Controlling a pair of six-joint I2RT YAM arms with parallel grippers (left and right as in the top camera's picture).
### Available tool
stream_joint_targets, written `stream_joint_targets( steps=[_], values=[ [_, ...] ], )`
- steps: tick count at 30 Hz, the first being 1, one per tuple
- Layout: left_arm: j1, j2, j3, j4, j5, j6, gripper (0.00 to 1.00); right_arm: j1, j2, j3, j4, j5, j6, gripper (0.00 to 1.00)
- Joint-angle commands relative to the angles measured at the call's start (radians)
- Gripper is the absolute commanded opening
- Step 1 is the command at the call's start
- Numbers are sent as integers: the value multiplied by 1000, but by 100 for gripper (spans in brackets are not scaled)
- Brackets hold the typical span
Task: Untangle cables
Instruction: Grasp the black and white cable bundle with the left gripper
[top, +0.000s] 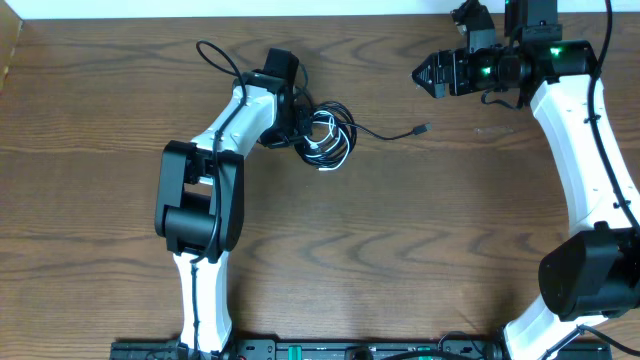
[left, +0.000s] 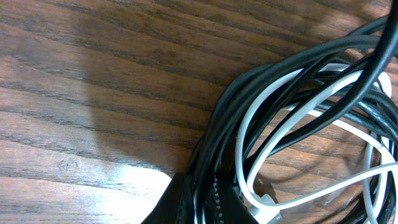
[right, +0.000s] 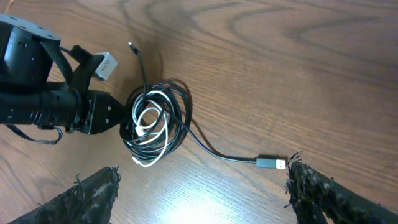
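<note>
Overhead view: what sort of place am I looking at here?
Likely a robotics lab or test bench: a left arm and right arm stand at a wooden table, with a coil of cables laid out between them.

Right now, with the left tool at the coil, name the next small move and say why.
Probably bring the open right tool down onto the USB plug and pinch it. The left tool is shut on the edge of the cable coil, anchoring it, and that plug's black cable trails out clear of the coil, so it looks like the easiest strand to draw free.
</note>
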Motion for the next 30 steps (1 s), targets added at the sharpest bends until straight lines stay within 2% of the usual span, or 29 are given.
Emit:
stream_joint_targets(
  steps=[1,8,12,16,22,27,30],
  values=[
    [-3,16,-55,11,-24,-2,7,4,-1,13,-3,2,15,84],
    [-24,13,-71,22,-21,0,7,11,0,13,-2,2,15,85],
    [-25,-35,-62,18,-1,74,7,24,0,13,4,2,15,84],
    [-25,-147,-48,26,45,101,7,43,0,13,22,4,24,78],
    [-25,-360,-47,69,136,100,7,77,0,13,68,63,127,75],
    [-25,-468,-47,79,186,99,7,100,0,13,105,77,210,69],
    [-25,-496,-47,83,209,92,7,115,0,13,124,76,272,60]
  ],
)
